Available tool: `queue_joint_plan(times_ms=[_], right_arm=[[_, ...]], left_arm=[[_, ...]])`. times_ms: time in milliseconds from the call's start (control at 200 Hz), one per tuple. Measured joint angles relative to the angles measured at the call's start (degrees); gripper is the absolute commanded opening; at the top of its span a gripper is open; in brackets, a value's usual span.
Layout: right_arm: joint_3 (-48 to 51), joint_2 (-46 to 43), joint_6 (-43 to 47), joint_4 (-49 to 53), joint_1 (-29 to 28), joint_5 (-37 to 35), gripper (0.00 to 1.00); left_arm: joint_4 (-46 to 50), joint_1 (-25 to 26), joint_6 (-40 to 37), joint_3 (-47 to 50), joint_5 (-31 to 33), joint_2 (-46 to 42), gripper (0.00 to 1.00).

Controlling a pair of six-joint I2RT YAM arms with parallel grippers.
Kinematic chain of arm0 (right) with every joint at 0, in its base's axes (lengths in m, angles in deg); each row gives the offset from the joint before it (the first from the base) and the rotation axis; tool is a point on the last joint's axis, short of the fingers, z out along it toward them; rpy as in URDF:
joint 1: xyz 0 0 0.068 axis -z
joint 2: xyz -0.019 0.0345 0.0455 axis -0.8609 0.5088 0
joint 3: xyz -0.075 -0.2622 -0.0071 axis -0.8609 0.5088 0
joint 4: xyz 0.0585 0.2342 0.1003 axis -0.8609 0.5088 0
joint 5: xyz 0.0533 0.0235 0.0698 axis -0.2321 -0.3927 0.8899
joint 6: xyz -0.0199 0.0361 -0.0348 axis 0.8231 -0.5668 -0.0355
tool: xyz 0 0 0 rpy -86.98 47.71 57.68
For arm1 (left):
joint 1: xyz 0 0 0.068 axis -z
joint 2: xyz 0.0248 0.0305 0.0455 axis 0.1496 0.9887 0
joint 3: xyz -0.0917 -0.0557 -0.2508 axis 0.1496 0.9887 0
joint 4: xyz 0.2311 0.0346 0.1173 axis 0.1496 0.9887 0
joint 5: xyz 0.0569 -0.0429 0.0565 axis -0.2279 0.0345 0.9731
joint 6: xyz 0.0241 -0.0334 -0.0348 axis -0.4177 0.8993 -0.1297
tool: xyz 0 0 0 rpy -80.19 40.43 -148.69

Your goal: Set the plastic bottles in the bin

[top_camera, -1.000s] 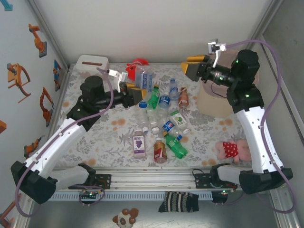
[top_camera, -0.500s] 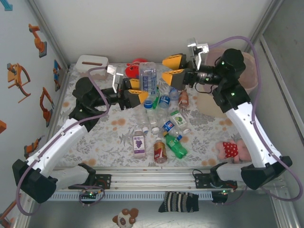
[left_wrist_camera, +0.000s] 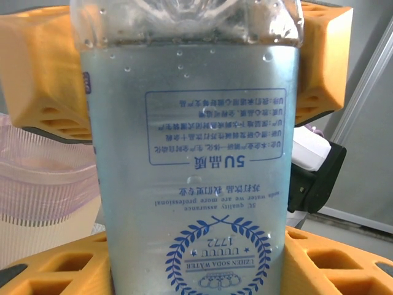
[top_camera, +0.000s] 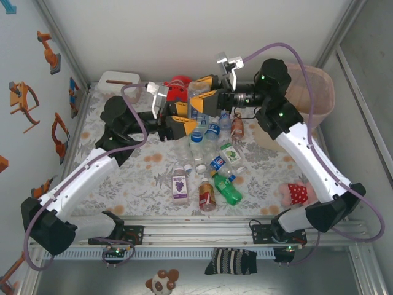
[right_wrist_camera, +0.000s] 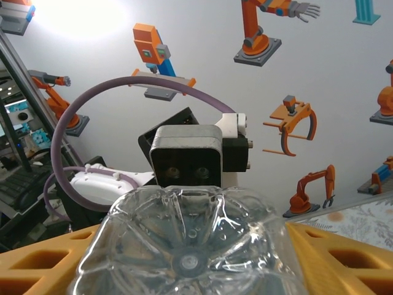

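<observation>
A clear bottle (top_camera: 198,114) with a blue label stands cap down above the table's far middle. My left gripper (top_camera: 184,118) is shut on its lower part, one yellow finger on each side (left_wrist_camera: 55,270). My right gripper (top_camera: 206,91) has come in from the right and is closing on the bottle's upper end, its ribbed base (right_wrist_camera: 190,246) sitting between the yellow fingers (right_wrist_camera: 344,258). Several more plastic bottles (top_camera: 212,163) lie in a loose pile on the flowered cloth below. The pale pink bin (top_camera: 314,86) stands at the far right, behind the right arm.
A red plush toy (top_camera: 178,86) and a white tissue box (top_camera: 118,78) sit at the back left. Another plush toy (top_camera: 301,193) in a red dress lies near the front right. The two arms meet over the bottle pile. The cage walls are close on both sides.
My right gripper has swung left from over the bin, opened wide, and is closing on the upper end of the bottle. My left gripper carried the bottle a little right and up.
</observation>
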Motion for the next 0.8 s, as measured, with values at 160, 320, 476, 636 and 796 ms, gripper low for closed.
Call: queue_joint_plan(times_ms=[160,320,476,636,796], right_arm=[[-0.94,0.00,0.63,1.20,0.00,0.00,0.57],[-1.11,0.00,0.76,1.88,0.00,-0.07,0.52],[-2.10,0.00,2.01,3.96,0.00,-0.85,0.51],[-3.32,-0.02,4.20,7.69,0.20,-3.41,0.51],[-4.24,-0.44,4.22,10.27,4.13,-6.08,0.50]], left_arm=[[-0.26,0.20,0.11,-0.20,0.17,0.11,0.56],[-0.20,0.26,0.13,-0.20,0.26,0.11,0.59],[0.24,0.31,-0.31,-0.20,0.96,-0.04,0.69],[4.42,0.31,-2.91,-0.17,4.07,-1.90,0.77],[10.64,-0.02,-6.67,0.09,8.52,-5.49,0.78]])
